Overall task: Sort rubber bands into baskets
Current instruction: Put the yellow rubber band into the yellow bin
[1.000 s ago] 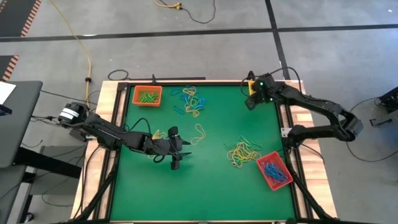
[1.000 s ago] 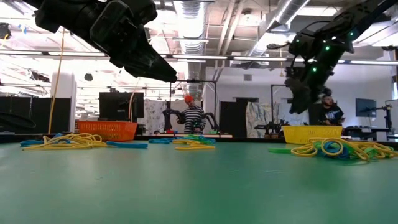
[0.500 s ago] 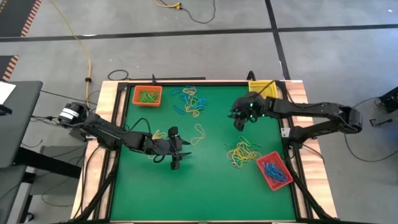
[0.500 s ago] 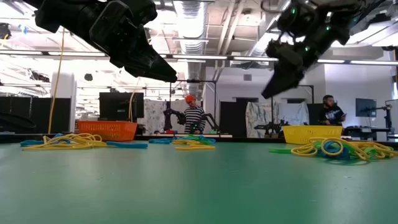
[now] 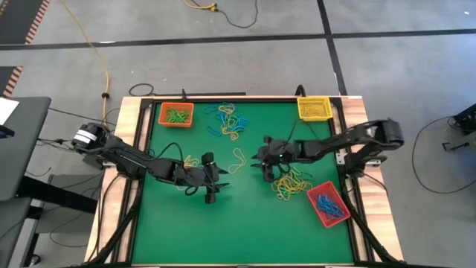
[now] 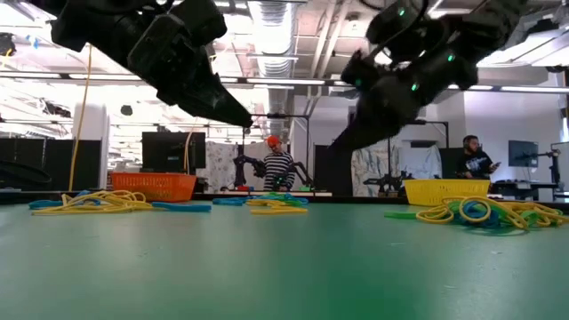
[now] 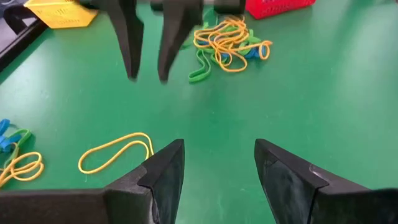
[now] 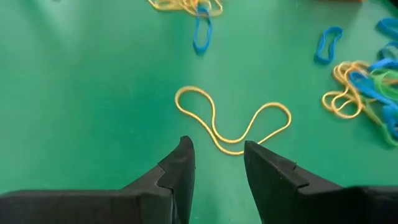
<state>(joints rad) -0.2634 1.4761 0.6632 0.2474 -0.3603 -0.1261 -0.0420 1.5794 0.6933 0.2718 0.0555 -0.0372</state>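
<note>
Right gripper [image 5: 266, 165] hangs above the green desk [image 5: 245, 223], between the lone yellow rubber band [image 5: 237, 158] and the tangle of mostly yellow rubber bands [image 5: 291, 182]. Its fingers stand parted with nothing between them; in the right wrist view the lone yellow band [image 8: 233, 122] lies on the desk ahead of the fingertips, apart from them.

Left gripper [image 5: 216, 179] hangs above the desk on the other side of the lone yellow band, near it. Its fingers [image 7: 163, 175] are partly open and hold nothing. A small cluster of yellow bands [image 5: 191, 160] lies just beside the left arm.

Placing the task items relative to the lone yellow band:
- Mixed pile of yellow, blue and green bands [image 5: 227, 121]: toward the far edge of the desk, well apart.
- Orange basket [image 5: 176, 115]: at the far corner on the left arm's side, holding green bands.
- Yellow basket [image 5: 314, 108]: at the far corner on the right arm's side; its contents cannot be made out.
- Red basket [image 5: 326, 203]: toward the near edge on the right arm's side, beyond the yellow tangle, holding blue bands.

In the low view, a person in a striped top [image 6: 277, 166] stands in the room beyond the desk.
</note>
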